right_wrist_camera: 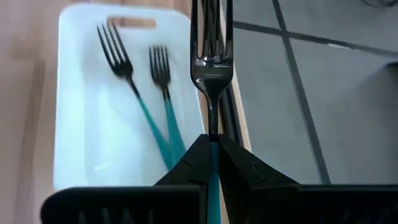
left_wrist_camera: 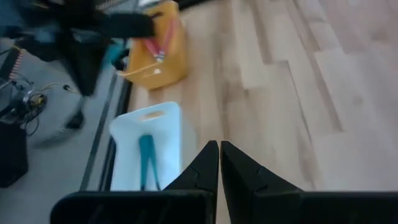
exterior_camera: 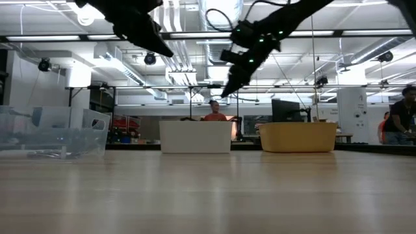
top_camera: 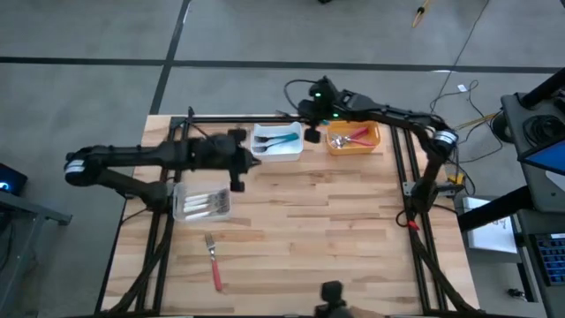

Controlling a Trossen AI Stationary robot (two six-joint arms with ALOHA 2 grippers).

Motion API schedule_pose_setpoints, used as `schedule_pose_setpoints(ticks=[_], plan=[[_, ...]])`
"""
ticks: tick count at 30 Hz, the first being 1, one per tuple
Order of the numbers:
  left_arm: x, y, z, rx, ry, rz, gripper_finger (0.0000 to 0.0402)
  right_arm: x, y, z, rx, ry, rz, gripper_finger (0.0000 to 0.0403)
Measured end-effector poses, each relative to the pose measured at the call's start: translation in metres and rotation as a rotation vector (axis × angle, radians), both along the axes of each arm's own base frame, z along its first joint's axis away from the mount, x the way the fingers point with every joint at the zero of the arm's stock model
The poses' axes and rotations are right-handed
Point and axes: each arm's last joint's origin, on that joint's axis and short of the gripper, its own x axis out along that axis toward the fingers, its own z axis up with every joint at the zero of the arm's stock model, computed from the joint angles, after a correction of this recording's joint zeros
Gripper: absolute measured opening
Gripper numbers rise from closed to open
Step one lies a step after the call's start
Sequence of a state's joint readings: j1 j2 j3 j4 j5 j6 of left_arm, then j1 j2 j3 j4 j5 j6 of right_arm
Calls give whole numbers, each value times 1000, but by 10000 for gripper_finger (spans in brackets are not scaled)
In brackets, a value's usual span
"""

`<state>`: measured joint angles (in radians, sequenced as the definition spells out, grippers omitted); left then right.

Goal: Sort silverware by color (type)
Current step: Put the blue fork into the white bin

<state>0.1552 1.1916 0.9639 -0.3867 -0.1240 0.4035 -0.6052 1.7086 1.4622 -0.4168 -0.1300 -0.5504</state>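
While white bin (right_wrist_camera: pixel 81 124) holds two teal forks (right_wrist_camera: pixel 149 106).

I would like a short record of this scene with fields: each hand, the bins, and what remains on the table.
right hand: shut on teal-handled metal fork, above white rectangular bin
left hand: shut, empty, above the table
white bin: two teal-handled forks
orange rectangular bin: red-pink-handled silverware
clear rectangular bin: white-handled silverware
wooden table: one red-handled fork loose
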Motion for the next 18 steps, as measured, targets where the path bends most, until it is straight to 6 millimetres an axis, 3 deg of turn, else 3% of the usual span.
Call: schedule_pose_setpoints(ticks=[4,8,18], plan=[[-21,26,0,-29,-87,53,0,35,-6,-4,3,-6,30,11],[-40,37,-5,-23,-140,110,0,60,-11,-8,5,29,66,11],[-67,46,-10,38,-264,189,0,90,-20,-21,76,169,104,11]])
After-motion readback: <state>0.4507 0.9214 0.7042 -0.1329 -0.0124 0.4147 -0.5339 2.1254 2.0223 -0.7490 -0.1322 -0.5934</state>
